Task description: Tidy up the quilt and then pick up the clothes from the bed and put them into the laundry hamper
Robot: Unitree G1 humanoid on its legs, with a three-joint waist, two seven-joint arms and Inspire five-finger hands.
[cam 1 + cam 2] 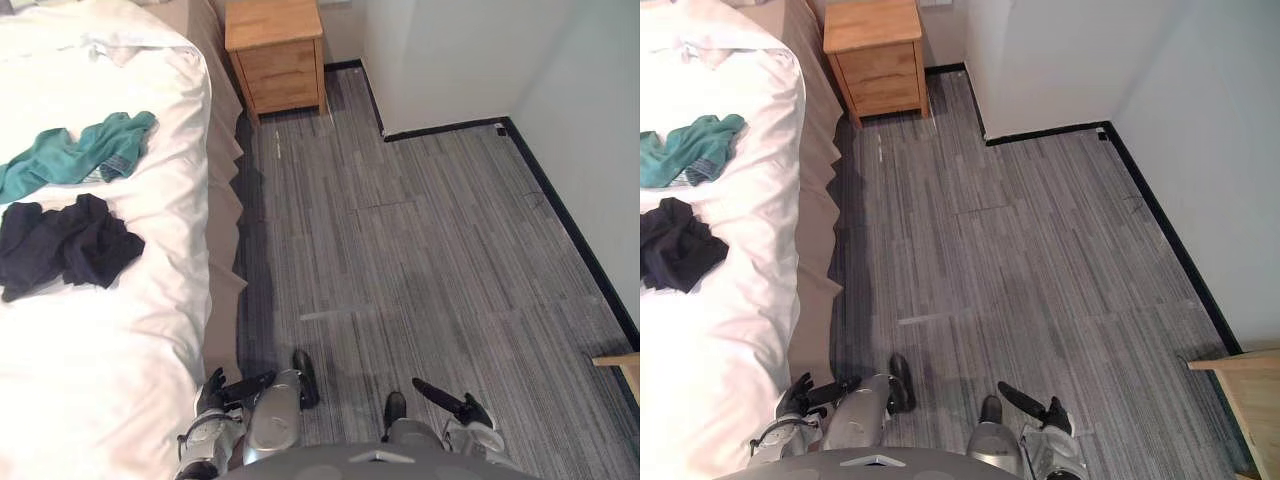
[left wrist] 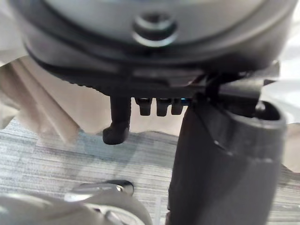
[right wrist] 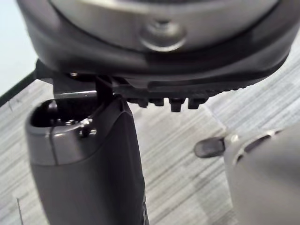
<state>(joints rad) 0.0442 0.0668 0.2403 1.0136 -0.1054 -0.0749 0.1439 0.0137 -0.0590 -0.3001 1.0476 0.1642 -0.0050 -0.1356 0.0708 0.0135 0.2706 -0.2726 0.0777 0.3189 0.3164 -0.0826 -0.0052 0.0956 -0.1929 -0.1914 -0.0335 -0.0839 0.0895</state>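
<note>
A white quilt lies spread over the bed, mostly smooth, with some rumpling at its far end. On it lie two crumpled garments, near each other but apart: a teal one farther off and a black one nearer.
</note>
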